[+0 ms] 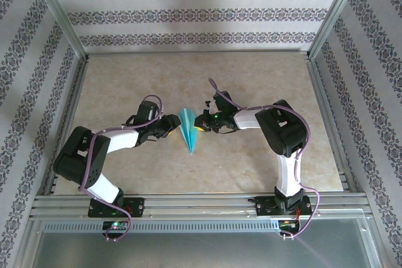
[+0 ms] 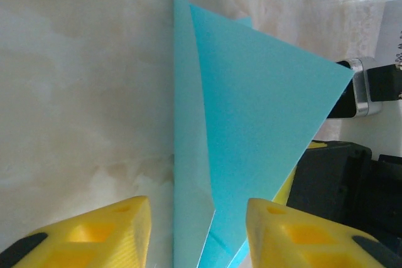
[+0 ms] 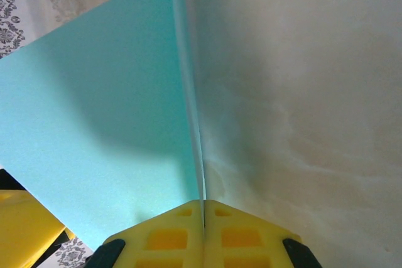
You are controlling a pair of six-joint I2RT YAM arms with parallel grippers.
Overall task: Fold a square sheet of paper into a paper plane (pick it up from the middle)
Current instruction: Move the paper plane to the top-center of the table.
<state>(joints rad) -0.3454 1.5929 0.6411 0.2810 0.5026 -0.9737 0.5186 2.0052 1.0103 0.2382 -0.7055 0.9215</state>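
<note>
**A:** Where's the paper plane (image 1: 187, 128) right now?

**B:** Over the middle of the table (image 1: 264, 80), and both claws are at it. The right gripper (image 1: 201, 121) is hard against the plane's right side, and the left gripper (image 1: 172, 123) is just off its left.

**A:** Who's got it?

**B:** The right one. In its wrist view the yellow fingers (image 3: 169, 233) are pressed together, with the plane's folded edge pinched in the seam. That's a tight clamp on the paper.

**A:** And the left?

**B:** Jaws apart, straddling the plane. In its wrist view there's one finger (image 2: 113, 230) on each side and the fold runs up between them. The finger on the view's left stands clear of the paper, the other is just beside it. No grip that I can see.

**A:** Which way does the plane run?

**B:** Front to back in the top view. The wide tail is away from the arms' bases and the nose points toward them. Both claws meet the plane crosswise, up near the wide end.

**A:** So what does the coming move turn on?

**B:** My read is that the left jaws must shut squarely across that fold. Both arms are equally near the plane, but the left is the free one. I can't tell whether the plane touches the table.
</note>
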